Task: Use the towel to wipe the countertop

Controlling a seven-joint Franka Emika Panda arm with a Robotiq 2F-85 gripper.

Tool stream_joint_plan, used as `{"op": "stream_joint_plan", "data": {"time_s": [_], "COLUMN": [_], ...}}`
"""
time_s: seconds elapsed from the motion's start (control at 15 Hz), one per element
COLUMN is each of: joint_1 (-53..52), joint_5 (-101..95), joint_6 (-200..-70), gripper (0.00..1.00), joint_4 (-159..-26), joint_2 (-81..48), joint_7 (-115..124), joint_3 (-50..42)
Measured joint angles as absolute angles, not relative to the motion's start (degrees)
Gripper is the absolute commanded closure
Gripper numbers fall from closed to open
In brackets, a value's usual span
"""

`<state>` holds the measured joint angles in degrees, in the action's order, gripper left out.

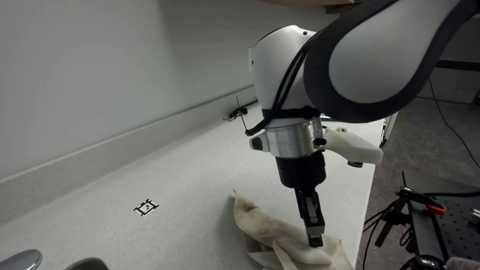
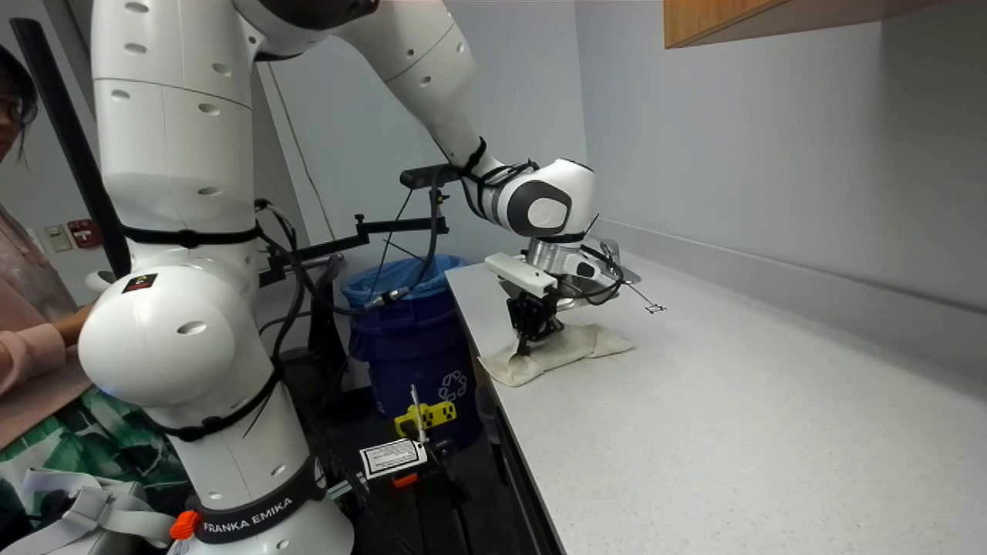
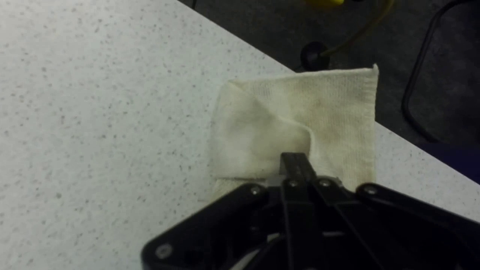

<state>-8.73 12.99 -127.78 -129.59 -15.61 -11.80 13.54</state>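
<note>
Your claw (image 3: pixel 296 156) is pressed together on the towel (image 3: pixel 337 108); you cannot tell whether it pinches a fold. Cream, creased, brown-tinged, the towel lies on the countertop (image 3: pixel 93 131), a corner overhanging the edge in the wrist view. Beyond, both exterior views show a printed marker (image 1: pixel 146 207), and an exterior view a blue bin (image 2: pixel 416 339).

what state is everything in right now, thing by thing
towel: rumpled, partly folded, one corner past the edge of the countertop
gripper: shut, down on the towel; whether it pinches cloth is unclear
printed marker: flat on the countertop
recycling bin: lined with a blue bag
</note>
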Motion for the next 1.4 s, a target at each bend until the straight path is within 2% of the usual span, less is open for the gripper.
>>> {"op": "stream_joint_plan", "data": {"time_s": [0.4,0.87,1.4], "joint_1": [-8.73,-8.71,-8.72], "joint_5": [14.50,15.57,15.10], "joint_6": [-128.95,-137.78,-138.46], "gripper": [1.00,1.00,1.00], "joint_4": [-129.21,-125.69,-121.19], "joint_2": [-16.32,-21.41,-24.95], "joint_7": [-11.80,-8.66,-5.33], "joint_3": [13.79,13.38,12.56]}}
